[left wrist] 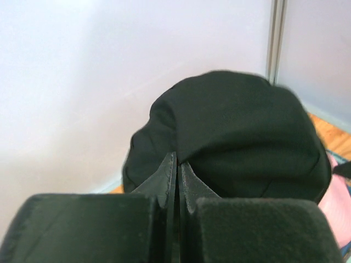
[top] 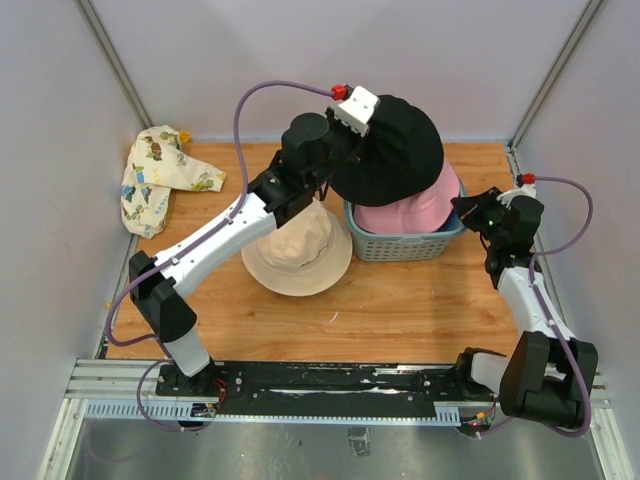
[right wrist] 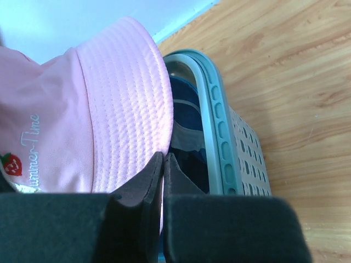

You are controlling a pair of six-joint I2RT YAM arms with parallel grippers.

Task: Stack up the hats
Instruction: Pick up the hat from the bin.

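Observation:
My left gripper (top: pixel 345 150) is shut on the brim of a black hat (top: pixel 392 148) and holds it up in the air over the basket; in the left wrist view the black hat (left wrist: pixel 241 137) hangs past the shut gripper (left wrist: pixel 178 164). A pink hat (top: pixel 420 207) lies in the grey-green basket (top: pixel 400 245). My right gripper (top: pixel 468 208) is shut on the pink hat's brim (right wrist: pixel 129 104) at the basket's right edge, shown by the right wrist view (right wrist: pixel 163 160). A cream hat (top: pixel 297 255) sits on the table, partly under my left arm.
A patterned cream hat (top: pixel 155 180) lies crumpled at the back left corner. The basket (right wrist: pixel 219 126) holds dark blue fabric (right wrist: pixel 186 126) under the pink hat. White walls close in the table on three sides.

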